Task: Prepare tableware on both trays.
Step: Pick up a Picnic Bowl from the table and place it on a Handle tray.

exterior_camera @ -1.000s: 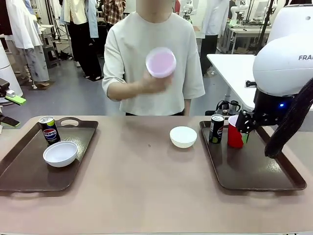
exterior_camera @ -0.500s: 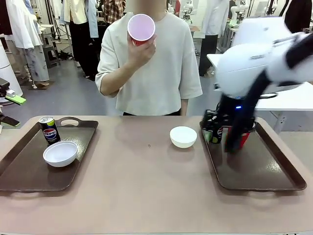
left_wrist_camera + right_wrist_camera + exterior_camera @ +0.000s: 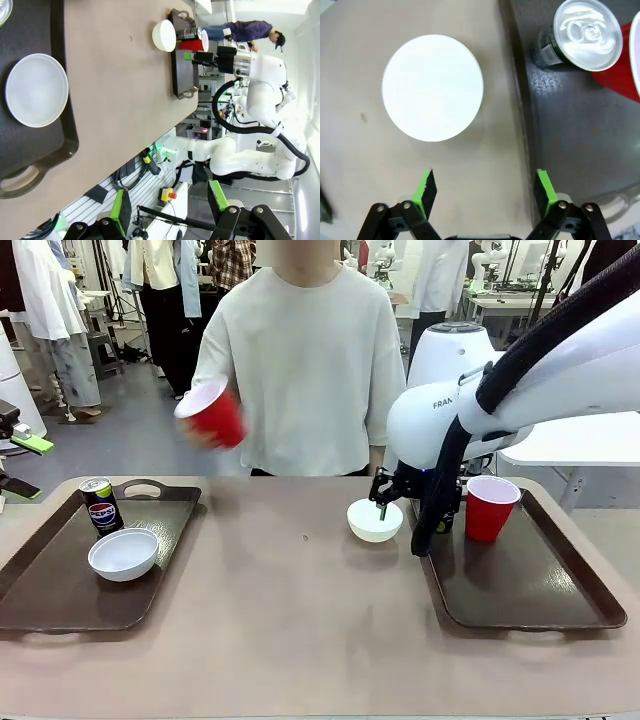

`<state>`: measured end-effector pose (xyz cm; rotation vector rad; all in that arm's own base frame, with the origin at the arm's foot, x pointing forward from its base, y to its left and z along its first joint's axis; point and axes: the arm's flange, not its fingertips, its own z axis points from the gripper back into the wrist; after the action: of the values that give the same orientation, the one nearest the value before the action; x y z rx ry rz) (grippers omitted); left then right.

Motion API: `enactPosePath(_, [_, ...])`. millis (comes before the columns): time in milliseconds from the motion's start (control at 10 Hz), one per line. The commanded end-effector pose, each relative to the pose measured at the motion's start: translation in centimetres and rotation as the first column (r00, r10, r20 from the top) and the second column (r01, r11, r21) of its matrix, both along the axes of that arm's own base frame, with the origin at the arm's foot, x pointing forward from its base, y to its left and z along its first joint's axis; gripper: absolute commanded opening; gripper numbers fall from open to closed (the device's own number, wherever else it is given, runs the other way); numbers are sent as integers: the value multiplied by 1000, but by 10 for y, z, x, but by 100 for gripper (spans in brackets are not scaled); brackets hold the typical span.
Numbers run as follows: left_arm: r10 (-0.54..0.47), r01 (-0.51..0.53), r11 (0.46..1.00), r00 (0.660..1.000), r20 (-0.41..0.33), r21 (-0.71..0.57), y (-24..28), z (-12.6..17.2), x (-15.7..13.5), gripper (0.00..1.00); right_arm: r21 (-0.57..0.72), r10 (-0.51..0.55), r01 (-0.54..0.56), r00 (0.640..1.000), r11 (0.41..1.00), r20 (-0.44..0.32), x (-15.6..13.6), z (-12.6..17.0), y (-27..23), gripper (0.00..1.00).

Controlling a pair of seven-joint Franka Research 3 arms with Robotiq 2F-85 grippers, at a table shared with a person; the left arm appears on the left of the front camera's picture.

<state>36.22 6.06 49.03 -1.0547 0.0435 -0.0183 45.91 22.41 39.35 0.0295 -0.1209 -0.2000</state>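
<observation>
My right gripper [image 3: 384, 503] hangs open just above the near rim of a white bowl [image 3: 375, 519] on the bare table; in the right wrist view the bowl [image 3: 433, 87] lies ahead of the open gripper [image 3: 485, 184]. On the right tray [image 3: 520, 590] stand a red cup [image 3: 490, 507] and a Pepsi can [image 3: 580, 32]. The left tray [image 3: 60, 590] holds a Pepsi can [image 3: 100, 505] and a white bowl [image 3: 123, 553]. The person's hand holds a second red cup [image 3: 215, 415] in the air. My left gripper [image 3: 167, 205] stays open and empty at the table's left end.
The right arm's black cable and wrist hang over the right tray's inner edge and hide most of its can. The person stands at the far side of the table. Bare tabletop [image 3: 280, 610] lies between the trays.
My right gripper has left the red cup standing on the right tray and swung left to the bowl. The person's hand with the other red cup came down and to the left.
</observation>
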Motion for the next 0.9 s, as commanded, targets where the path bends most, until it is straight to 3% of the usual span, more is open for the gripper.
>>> enactPosePath(0, [-5, 5, 1000, 1000, 13, -12, 1, 0, -1, 82, 23, 17, -17, 1000, 1000, -5, -4, 2, 3, 100])
enactPosePath(500, [-5, 5, 1000, 1000, 13, -12, 1, 0, -1, 82, -21, -32, 33, 999, 999, 20, 26, -7, 9, 100])
enactPosePath(800, [-5, 5, 1000, 1000, 13, -12, 1, 0, -1, 82, 36, -77, 75, 996, 997, 49, 50, -14, 11, 100])
